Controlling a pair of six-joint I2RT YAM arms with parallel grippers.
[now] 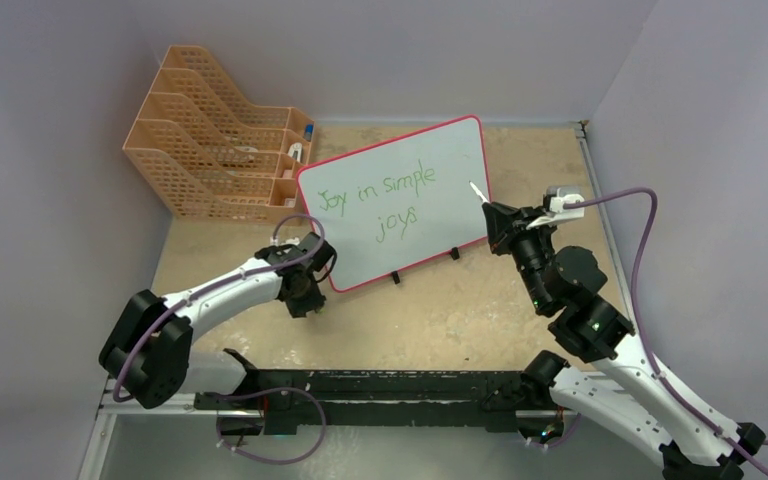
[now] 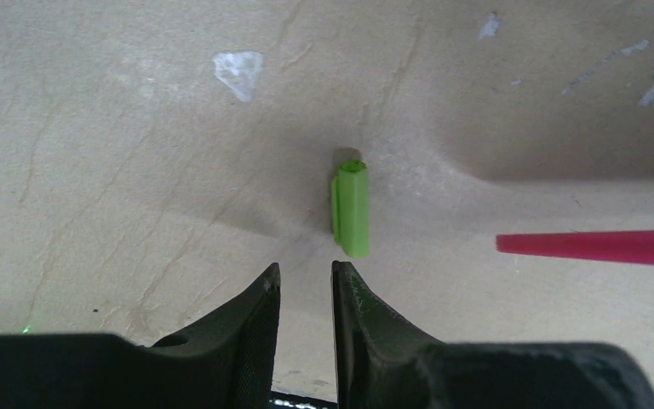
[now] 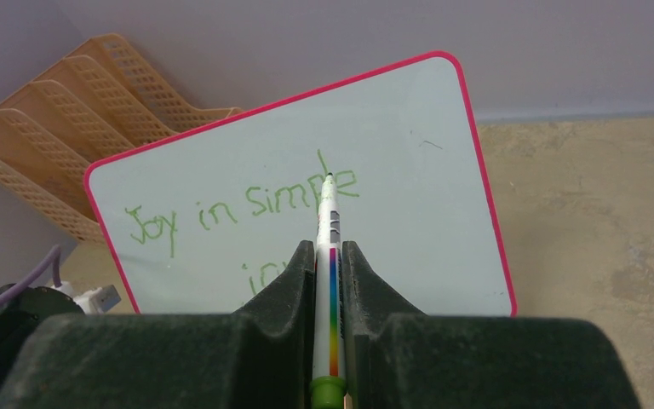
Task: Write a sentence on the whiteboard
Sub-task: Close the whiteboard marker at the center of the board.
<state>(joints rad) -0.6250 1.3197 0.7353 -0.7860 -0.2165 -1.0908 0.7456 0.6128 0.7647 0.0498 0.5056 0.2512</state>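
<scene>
The whiteboard (image 1: 452, 160) with a pink-red frame stands tilted on black feet at the table's middle. The sentence (image 1: 380, 192) "Joy in simple joys" is on it in green, in two lines. My right gripper (image 1: 493, 216) is shut on a white marker (image 1: 478, 192) with a rainbow stripe, its tip over the board, just inside its right edge. In the right wrist view the marker (image 3: 328, 247) points at the board (image 3: 417, 136), and the sentence (image 3: 221, 213) shows there too. My left gripper (image 2: 306, 277) is narrowly open and empty, pointing down at the table just short of a green marker cap (image 2: 351, 209). It sits by the board's lower left corner (image 1: 310, 300).
Orange mesh file trays (image 1: 215, 150) stand at the back left, touching the board's left side. The board's red frame edge (image 2: 596, 247) juts in at the right of the left wrist view. Purple walls close in on three sides. A purple cable (image 1: 640, 215) loops beside the right arm.
</scene>
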